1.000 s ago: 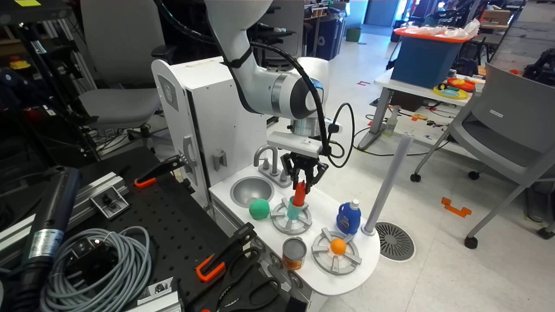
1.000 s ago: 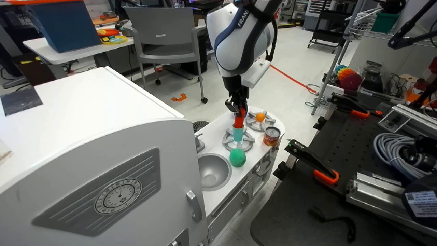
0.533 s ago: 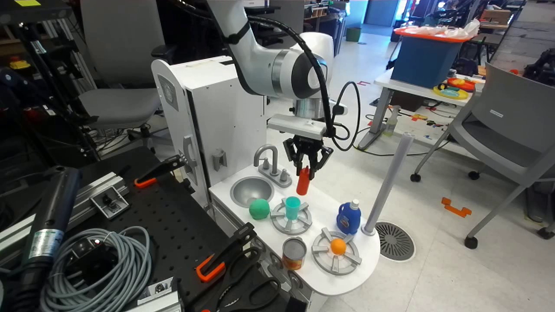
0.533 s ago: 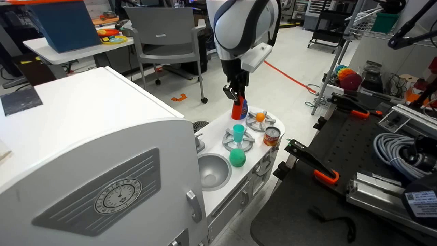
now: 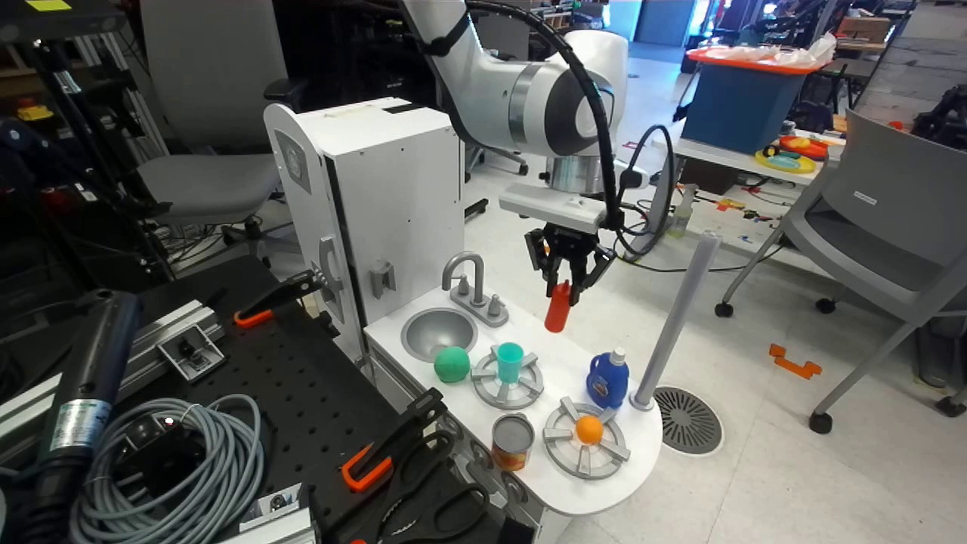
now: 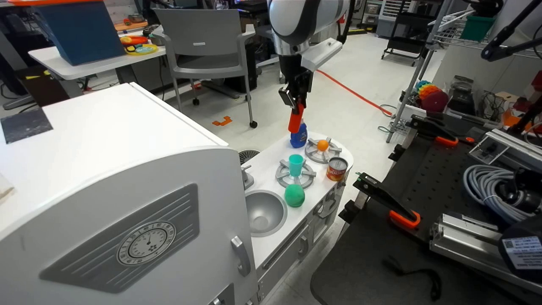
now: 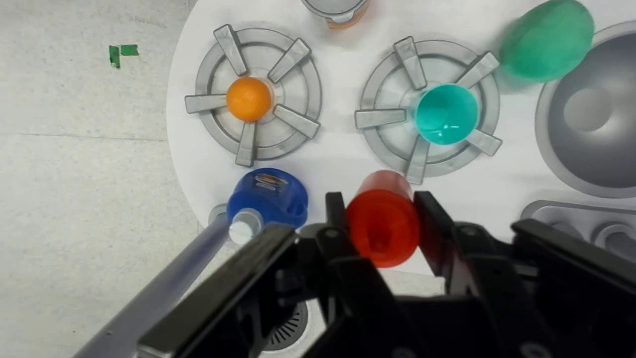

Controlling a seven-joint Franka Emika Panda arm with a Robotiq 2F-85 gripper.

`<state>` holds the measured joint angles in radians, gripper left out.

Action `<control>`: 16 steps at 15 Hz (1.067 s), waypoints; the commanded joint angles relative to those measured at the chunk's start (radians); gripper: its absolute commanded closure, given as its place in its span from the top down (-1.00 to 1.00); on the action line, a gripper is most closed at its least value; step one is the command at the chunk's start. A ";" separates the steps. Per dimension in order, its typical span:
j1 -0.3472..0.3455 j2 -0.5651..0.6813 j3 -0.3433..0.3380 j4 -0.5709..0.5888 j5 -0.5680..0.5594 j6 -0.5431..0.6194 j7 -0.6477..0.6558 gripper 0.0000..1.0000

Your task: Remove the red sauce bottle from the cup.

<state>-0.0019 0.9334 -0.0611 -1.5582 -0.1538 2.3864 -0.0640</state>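
Note:
The red sauce bottle is in the air, slightly tilted, above the counter's back edge; it also shows in an exterior view and from above in the wrist view. My gripper is shut on its upper part, one finger on each side, as the wrist view shows. The teal cup stands upright on a grey burner, apart from the bottle; it also shows in an exterior view. In the wrist view the cup is open at the top with nothing red in it.
A blue detergent bottle stands near a grey post. An orange ball sits on the other burner. A can stands at the front edge. A green ball lies beside the sink. A faucet rises behind it.
A second ago the red bottle's lower part was in the cup. My gripper has lifted it out and carried it away from the cup, toward the counter's back side. The cup stays on the burner.

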 commanded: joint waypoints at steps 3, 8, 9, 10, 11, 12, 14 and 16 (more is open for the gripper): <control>-0.015 0.225 -0.028 0.291 -0.006 -0.112 0.011 -0.74; 0.010 0.379 -0.038 0.476 -0.028 -0.186 0.006 -0.74; 0.014 0.405 -0.040 0.510 -0.032 -0.198 0.005 -0.74; 0.016 0.432 -0.042 0.546 -0.032 -0.211 0.005 -0.74; 0.018 0.455 -0.045 0.575 -0.033 -0.222 0.005 -0.74; 0.021 0.479 -0.050 0.607 -0.036 -0.231 0.005 -0.74; 0.025 0.519 -0.057 0.658 -0.040 -0.244 0.006 -0.74; 0.025 0.554 -0.060 0.705 -0.042 -0.261 0.005 -0.74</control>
<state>0.0144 1.4113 -0.1040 -0.9786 -0.1815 2.1816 -0.0630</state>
